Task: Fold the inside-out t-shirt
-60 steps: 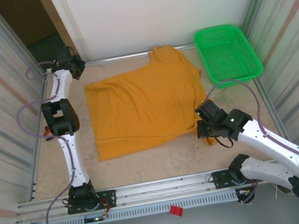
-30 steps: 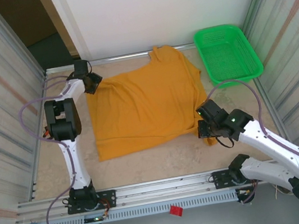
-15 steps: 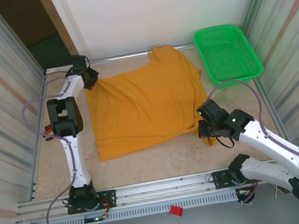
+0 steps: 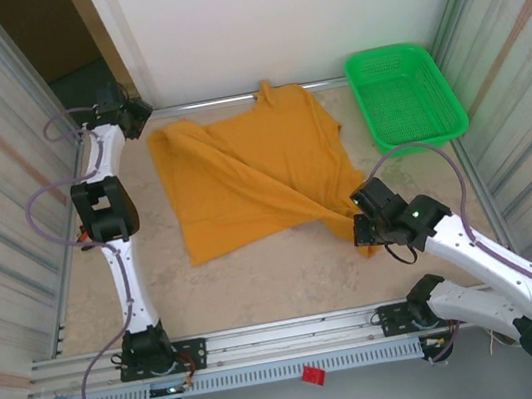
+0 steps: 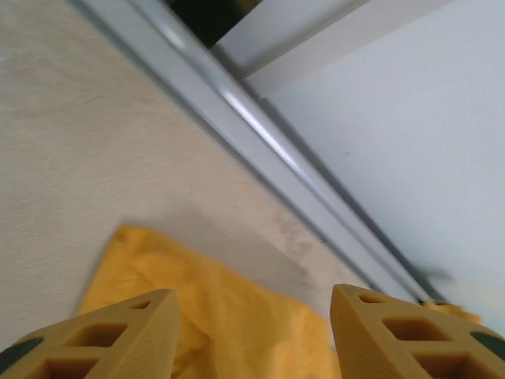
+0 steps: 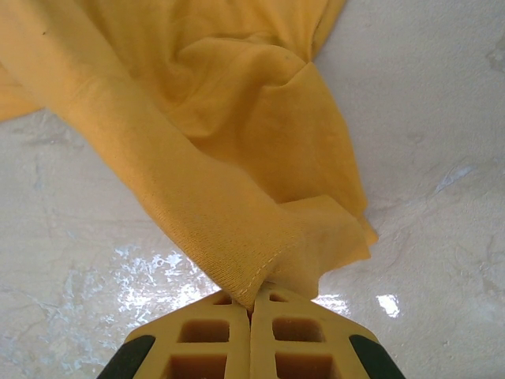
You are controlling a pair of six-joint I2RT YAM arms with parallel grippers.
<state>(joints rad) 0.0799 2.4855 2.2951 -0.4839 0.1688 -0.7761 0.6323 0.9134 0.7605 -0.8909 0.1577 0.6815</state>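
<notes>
1. Seen from above, a mustard shirt (image 4: 252,171) lies spread and wrinkled on the beige counter (image 4: 279,278), covering the middle and back of it and turned at a slant
2. A raised fold of cloth runs diagonally across the shirt, from its back left corner down to its near right corner
3. The right end effector (image 4: 362,230) sits at that near right corner, with its fingers pressed together on the shirt's edge
4. From the right wrist, the right end effector (image 6: 252,312) has its two yellow fingers closed on a stitched hem of the shirt (image 6: 197,118); the cloth stretches away from the grip in a tight fold, with bare counter (image 6: 442,118) on both sides
5. The left end effector (image 4: 131,114) is at the back left corner of the counter, just beside the shirt's back left corner
6. From the left wrist, the left end effector (image 5: 252,296) has its fingers wide apart with nothing pinched between them; a corner of the shirt (image 5: 213,300) lies flat on the counter (image 5: 79,118) beyond them, near a metal rail (image 5: 237,110) and a white wall
7. A green basket (image 4: 400,87) stands at the back right, close to the shirt's right edge, with a narrow strip of counter between them
</notes>
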